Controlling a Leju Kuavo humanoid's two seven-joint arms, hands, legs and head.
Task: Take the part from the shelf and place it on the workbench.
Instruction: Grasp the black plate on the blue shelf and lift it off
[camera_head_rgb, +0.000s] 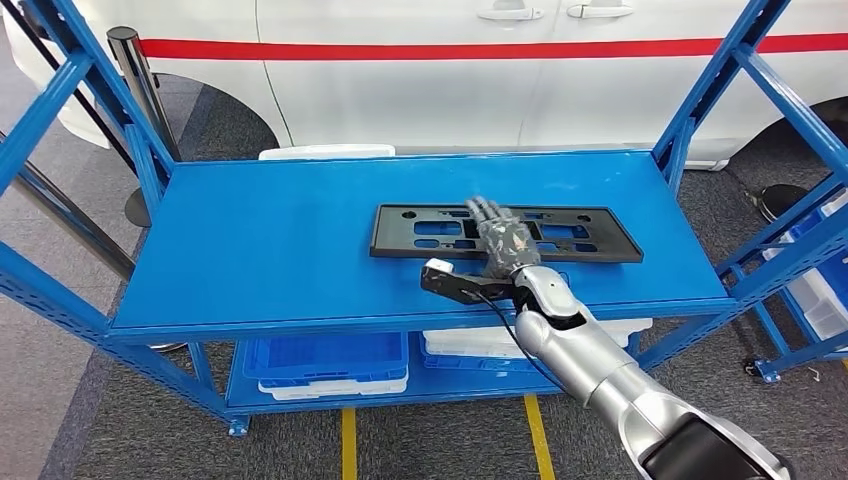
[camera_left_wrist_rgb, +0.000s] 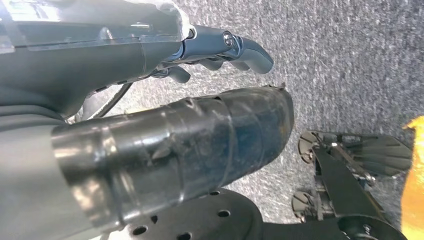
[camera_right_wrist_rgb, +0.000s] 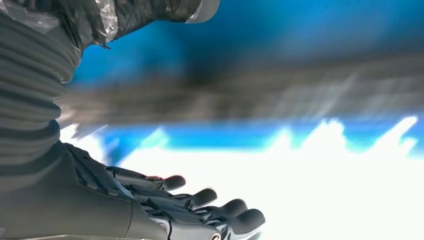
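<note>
A flat black plastic part (camera_head_rgb: 580, 232), a long frame with rectangular cut-outs, lies on the blue shelf's top board (camera_head_rgb: 280, 240). My right hand (camera_head_rgb: 498, 238) reaches over its middle with the fingers stretched out flat above it, holding nothing. In the right wrist view the part is a blurred dark band (camera_right_wrist_rgb: 300, 90) across the blue board, and the hand's fingers (camera_right_wrist_rgb: 210, 200) are extended and apart. In the left wrist view my left hand (camera_left_wrist_rgb: 215, 55) hangs over grey carpet, its fingers loosely curled, with nothing in it.
The blue shelf's slanted side posts (camera_head_rgb: 700, 100) stand at both ends. The lower board holds blue and white bins (camera_head_rgb: 325, 362). A white car with a red stripe (camera_head_rgb: 450, 60) stands just behind. Yellow floor lines (camera_head_rgb: 347, 440) run under the shelf.
</note>
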